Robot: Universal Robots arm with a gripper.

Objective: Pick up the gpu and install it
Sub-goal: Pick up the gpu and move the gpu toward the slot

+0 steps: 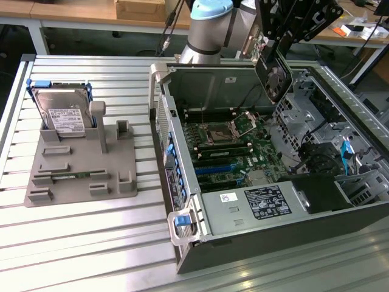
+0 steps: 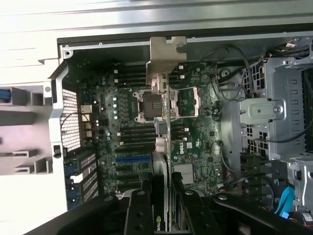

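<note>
The hand (image 1: 290, 27) clamps the gpu (image 1: 273, 72) by its top edge above the open computer case (image 1: 182, 164), at the exterior view's upper right. Light, stiff and fragile, I judge: hold its edges, not the fan (image 1: 277, 81).

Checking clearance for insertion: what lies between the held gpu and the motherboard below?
Black cables: in the exterior view the stretch from gpu to motherboard has some looping up.
</note>
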